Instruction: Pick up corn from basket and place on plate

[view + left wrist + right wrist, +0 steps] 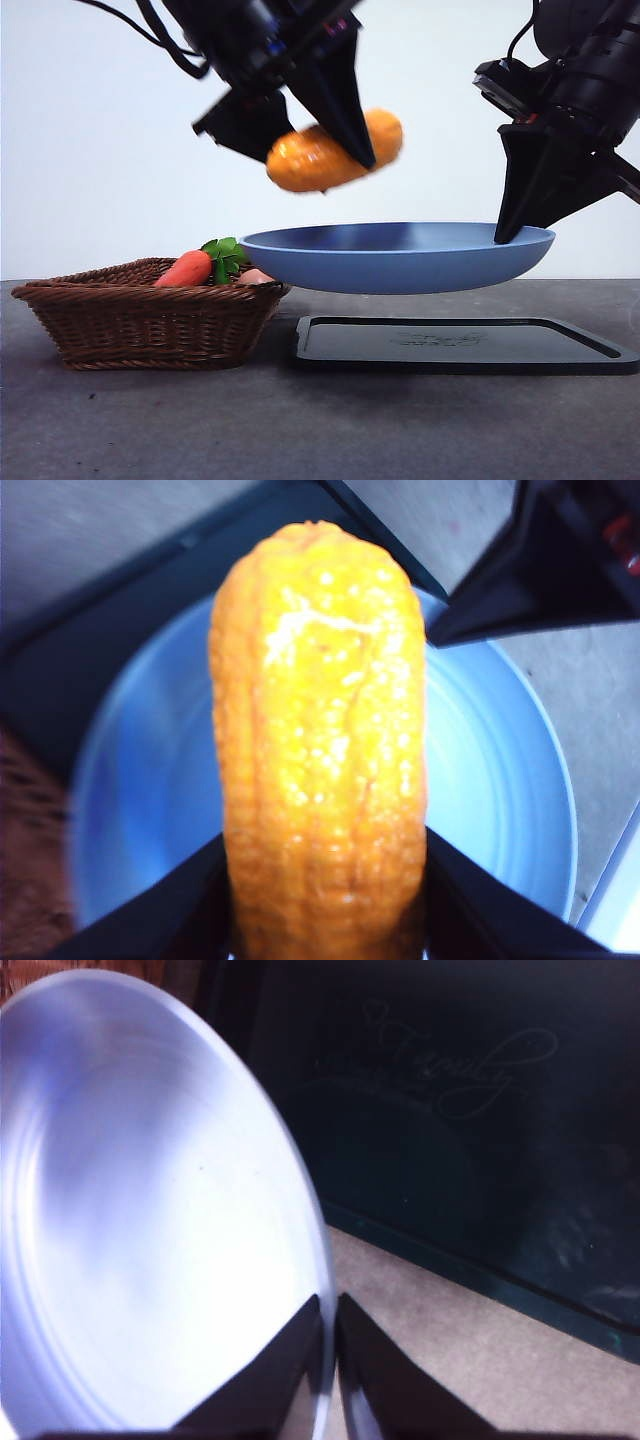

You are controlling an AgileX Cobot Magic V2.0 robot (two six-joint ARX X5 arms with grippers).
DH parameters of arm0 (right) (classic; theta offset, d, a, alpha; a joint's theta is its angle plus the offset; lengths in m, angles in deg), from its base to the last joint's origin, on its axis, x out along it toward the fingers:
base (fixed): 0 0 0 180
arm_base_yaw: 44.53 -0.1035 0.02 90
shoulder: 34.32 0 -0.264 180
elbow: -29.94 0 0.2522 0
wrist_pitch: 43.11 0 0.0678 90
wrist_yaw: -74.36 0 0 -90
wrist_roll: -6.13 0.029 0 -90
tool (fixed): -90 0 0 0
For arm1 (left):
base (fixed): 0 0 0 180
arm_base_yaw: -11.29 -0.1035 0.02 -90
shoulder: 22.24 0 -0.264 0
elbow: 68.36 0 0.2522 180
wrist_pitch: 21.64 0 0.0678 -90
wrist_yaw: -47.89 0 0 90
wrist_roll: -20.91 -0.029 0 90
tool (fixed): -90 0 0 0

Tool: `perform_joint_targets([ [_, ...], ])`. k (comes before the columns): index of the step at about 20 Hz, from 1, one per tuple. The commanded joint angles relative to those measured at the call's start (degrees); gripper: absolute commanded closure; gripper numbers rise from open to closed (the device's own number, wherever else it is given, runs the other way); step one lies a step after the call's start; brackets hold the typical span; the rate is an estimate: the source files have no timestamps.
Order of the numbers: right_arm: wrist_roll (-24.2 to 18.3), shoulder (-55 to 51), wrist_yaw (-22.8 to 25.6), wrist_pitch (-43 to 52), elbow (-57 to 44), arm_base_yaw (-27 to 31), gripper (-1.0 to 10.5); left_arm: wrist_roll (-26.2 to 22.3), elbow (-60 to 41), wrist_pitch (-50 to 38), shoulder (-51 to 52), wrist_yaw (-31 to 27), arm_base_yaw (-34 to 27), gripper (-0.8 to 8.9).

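Setting: I see a dark grey table (pixel 150 430) before a plain white wall.

Item 1, far left: the basket (pixel 140 325), brown wicker, standing on the table. A carrot (pixel 186 269) with green leaves lies in it, beside something pale pink that I cannot make out.

Item 2, upper left of centre: my left end effector (pixel 325 880), clamped on the corn (pixel 330 152) with one jaw on each side of the cob. The corn hangs tilted in the air, above the plate's left half and clear of it.

Item 3, centre: the plate (pixel 400 268), light blue, held level off the table and above the tray, its left rim just beside the basket's right edge.

Item 4, below the plate: a flat black tray (pixel 560 355), resting on the table.

Item 5, right: my right end effector (pixel 328 1360), jaws pinched on the plate's right rim, one inside and one outside.
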State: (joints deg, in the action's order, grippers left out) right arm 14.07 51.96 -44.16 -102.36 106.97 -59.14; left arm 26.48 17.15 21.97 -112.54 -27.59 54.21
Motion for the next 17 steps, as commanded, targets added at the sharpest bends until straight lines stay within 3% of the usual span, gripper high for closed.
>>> perform_joint_targets([
  [1,0.6,0.6,-0.7,0.3,1.3,-0.3,9.4,-0.2,1.0,-0.8,-2.8,0.0,1.4,5.94],
  [7,0.5,0.6,-1.3,0.4,1.3,-0.2,9.4,-0.7,1.0,-0.8,-7.0,0.0,2.6,5.89],
  [17,0.2,0.6,-1.5,0.5,1.3,-0.2,9.4,-0.5,1.1,0.4,-8.2,0.0,3.6,3.91],
])
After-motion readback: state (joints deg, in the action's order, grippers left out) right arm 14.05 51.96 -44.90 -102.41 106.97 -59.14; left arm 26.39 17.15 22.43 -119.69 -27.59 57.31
